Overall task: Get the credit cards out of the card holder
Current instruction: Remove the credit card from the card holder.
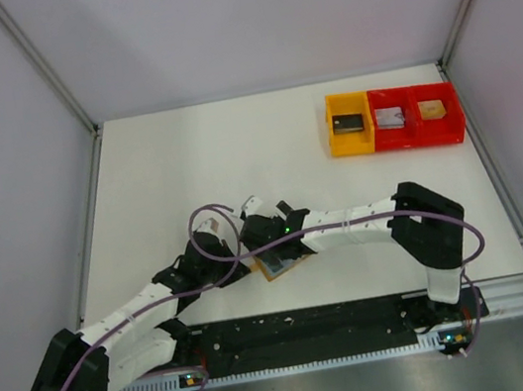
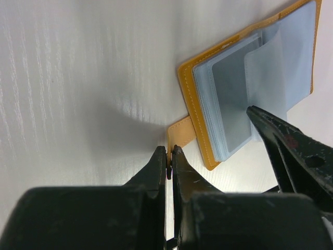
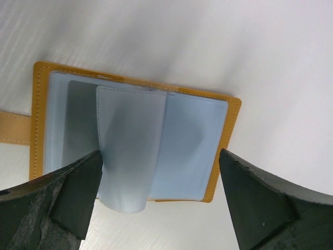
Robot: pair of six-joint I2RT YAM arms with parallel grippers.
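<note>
The card holder lay open and flat on the white, faintly grained table, near the front edge between the two arms. Its cover was tan-orange and leather-like, with a line of pale stitching along the border and rounded corners, and a short strap tab of the same material stuck out from one short edge. Inside sat a stack of thin, translucent grey-blue plastic sleeves; one sleeve stood curled up off the stack, its free end rounded. The credit cards showed only as flat, duller grey rectangles inside the sleeves. The left gripper had its matte black, scuffed fingers pressed together, their tips right at the end of the strap tab; whether they pinched it could not be told. The right gripper was spread wide above the open holder, one rough dark finger against the edge of the lifted sleeve and the other out past the holder's far edge, gripping nothing. The left wrist view alone showed the sleeves' layered edges and a right finger coming in over them. Only the overhead view showed the yellow tray and red trays far off at the back right, each holding a small rectangle.
</note>
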